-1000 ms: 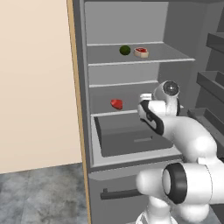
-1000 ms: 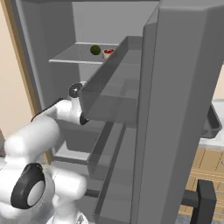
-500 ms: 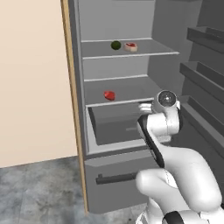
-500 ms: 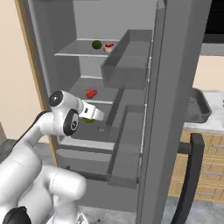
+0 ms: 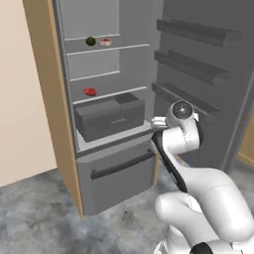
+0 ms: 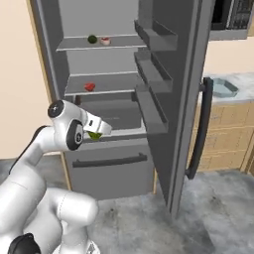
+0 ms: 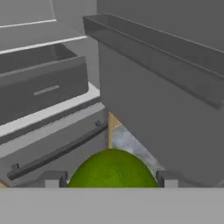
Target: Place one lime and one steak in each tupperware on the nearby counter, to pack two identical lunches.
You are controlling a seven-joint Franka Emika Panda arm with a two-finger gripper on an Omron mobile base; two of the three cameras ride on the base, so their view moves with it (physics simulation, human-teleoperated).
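Observation:
My gripper [image 6: 96, 132] is shut on a bright yellow-green lime [image 6: 94, 136], held in front of the open fridge at drawer height. The hand view has that lime [image 7: 112, 169] between the two fingertips [image 7: 54, 179]. A dark green lime [image 5: 90, 41] and a beige-rimmed steak [image 5: 104, 42] lie on the fridge's upper shelf. A bright red steak [image 5: 89, 92] lies on the shelf below. A pale blue-grey tupperware [image 6: 221, 88] sits on the marbled counter [image 6: 244, 79] to the right, past the fridge door.
The fridge door [image 6: 173, 89] stands wide open with its shelf bins facing the arm, between the gripper and the counter. A grey drawer [image 5: 111, 116] sticks out under the lower shelf. Grey floor lies in front.
The whole picture has shifted: the base has backed away from the fridge and turned. The gripper has come out of the fridge interior with the lime in it.

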